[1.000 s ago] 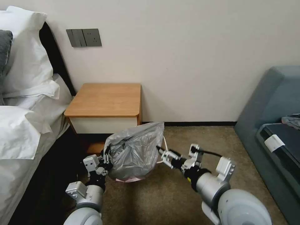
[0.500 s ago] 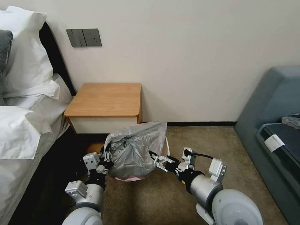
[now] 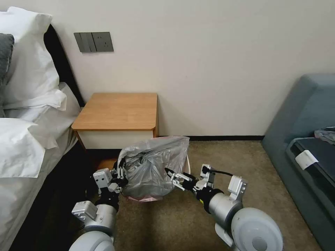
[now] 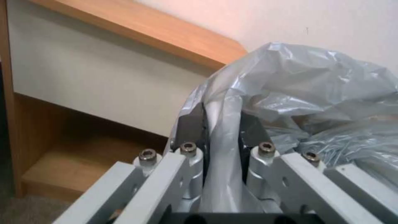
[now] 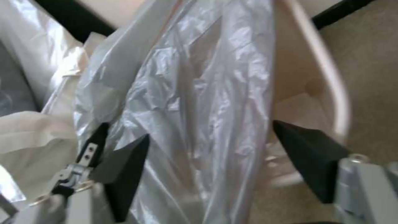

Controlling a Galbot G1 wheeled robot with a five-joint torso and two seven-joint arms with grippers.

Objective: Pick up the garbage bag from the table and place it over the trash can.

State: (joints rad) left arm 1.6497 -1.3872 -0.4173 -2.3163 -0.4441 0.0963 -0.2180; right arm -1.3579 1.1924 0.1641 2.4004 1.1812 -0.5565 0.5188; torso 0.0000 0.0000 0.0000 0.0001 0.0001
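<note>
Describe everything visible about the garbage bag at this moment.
The garbage bag is thin, crinkly, translucent grey plastic with a pinkish bottom edge. It sits bunched and puffed up over the beige trash can on the carpet, in front of the table. The left end effector is shut on a fold; the right end effector, open, straddles its other side.
</note>
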